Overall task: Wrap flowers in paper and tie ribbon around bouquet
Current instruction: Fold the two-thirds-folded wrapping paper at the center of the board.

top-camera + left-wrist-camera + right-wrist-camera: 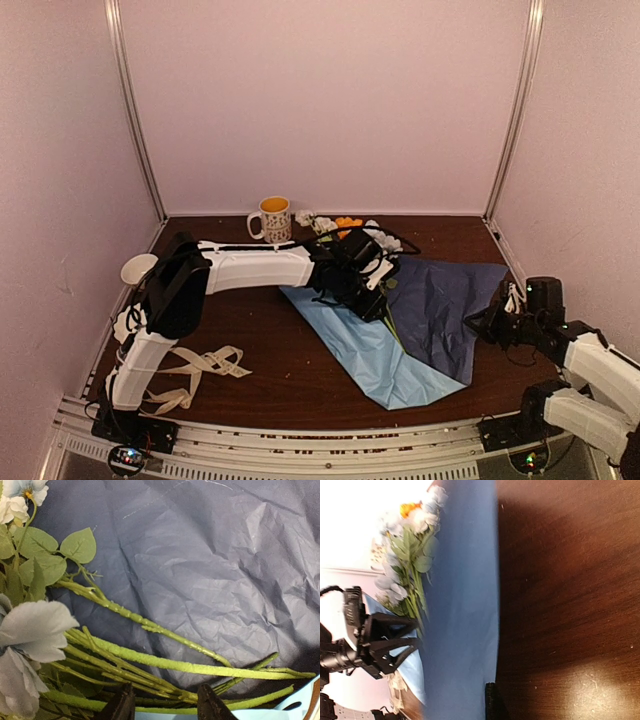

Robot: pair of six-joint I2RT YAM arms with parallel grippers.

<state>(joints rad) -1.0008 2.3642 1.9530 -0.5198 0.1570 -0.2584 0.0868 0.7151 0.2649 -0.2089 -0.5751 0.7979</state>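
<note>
- Dark bench: flowers lie on the paper, blooms toward 12 o'clock.
- Left hand straddles the stems, half-spread; right hand pinches the paper's 3 o'clock edge.
- I should fold slowly toward 9 o'clock.

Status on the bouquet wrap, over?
Left gripper open, astride stems of the flowers. Right gripper shut at edge of the paper, grip unconfirmed. Paper's left side folded over, right side not yet; ribbon loose by left base. Mug left of blooms, off the paper.

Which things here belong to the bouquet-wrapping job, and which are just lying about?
For the job: flowers, paper, ribbon.
Lying about: mug, white bowl.
</note>
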